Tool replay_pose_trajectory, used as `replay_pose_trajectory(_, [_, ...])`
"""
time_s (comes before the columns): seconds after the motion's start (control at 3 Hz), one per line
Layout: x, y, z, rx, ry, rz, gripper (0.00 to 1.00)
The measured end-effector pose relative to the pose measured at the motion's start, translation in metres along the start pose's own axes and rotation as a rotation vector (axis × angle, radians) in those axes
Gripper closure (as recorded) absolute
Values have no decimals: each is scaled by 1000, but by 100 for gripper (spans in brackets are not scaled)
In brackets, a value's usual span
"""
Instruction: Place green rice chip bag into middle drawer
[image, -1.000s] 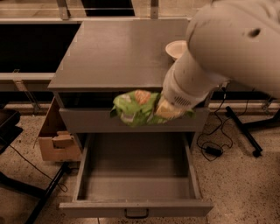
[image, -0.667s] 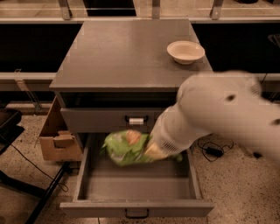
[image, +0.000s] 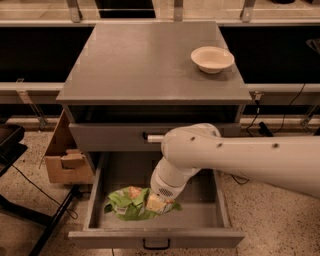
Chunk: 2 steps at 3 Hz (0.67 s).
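The tool (image: 159, 203) is low inside the middle drawer (image: 93, 200), pinching the right end of the green rice chip bag (image: 127, 204). The bag sticks out toward 9 o'clock, near the drawer's front at 6 o'clock. Let go crooked, it might flop over that edge and jam the drawer.

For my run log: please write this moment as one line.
gripper | holds green rice chip bag | inside open middle drawer | bowl on cabinet top

Glossy crinkly green rice chip bag (image: 126, 206), end effector (image: 159, 203) in matt mid drawer (image: 202, 216)
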<state>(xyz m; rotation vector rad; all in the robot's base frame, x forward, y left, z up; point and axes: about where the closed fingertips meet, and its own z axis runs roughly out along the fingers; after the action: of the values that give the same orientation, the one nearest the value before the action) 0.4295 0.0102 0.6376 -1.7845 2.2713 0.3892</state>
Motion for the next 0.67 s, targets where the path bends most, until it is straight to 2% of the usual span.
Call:
replay_pose_trajectory(0.33, [10,-33,39,-35,57,8,100])
replay_pose_trajectory(0.67, [23,-75,49,-26,117,24,100])
